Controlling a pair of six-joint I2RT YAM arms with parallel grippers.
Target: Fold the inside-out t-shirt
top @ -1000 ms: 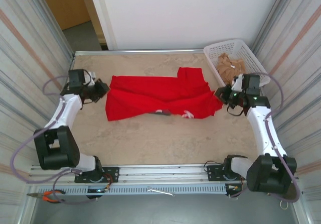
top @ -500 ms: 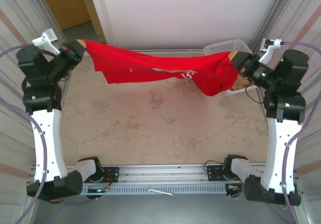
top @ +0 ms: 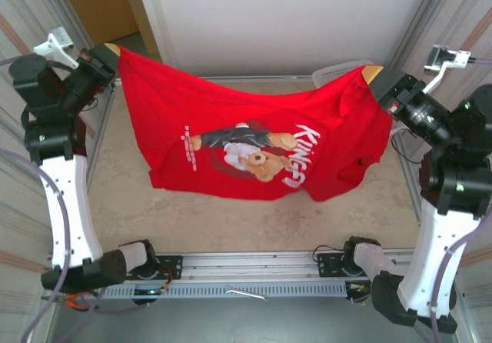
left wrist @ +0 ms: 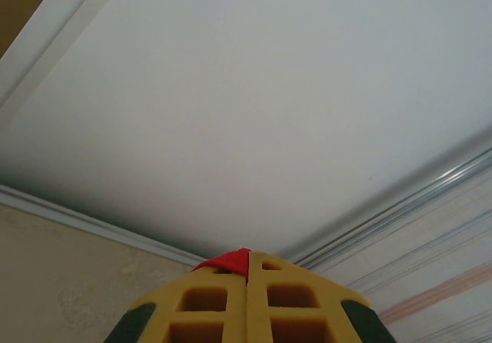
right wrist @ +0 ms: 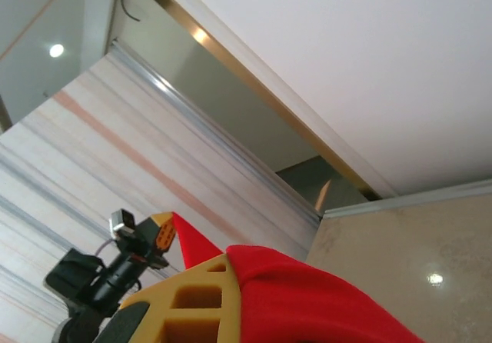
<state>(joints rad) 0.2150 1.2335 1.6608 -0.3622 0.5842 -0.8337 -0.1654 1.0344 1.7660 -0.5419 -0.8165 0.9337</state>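
Left gripper [top: 108,51] and right gripper [top: 372,74], my two, are seen from above, each clamped on one top corner of the single red t-shirt [top: 254,135]. It hangs spread between them over the beige marbled counter [top: 231,224], with one bear print and white lettering facing the camera. One white basket [top: 338,71] peeks out behind the shirt at the far right, before a white wall [top: 292,20], and striped panels [top: 461,12] close both sides. From my left wrist, yellow fingers [left wrist: 207,301] pinch a red sliver of cloth, with counter and wall beyond. From my right wrist, red cloth drapes over the yellow fingers, and my left arm [right wrist: 92,278] shows against a striped panel.
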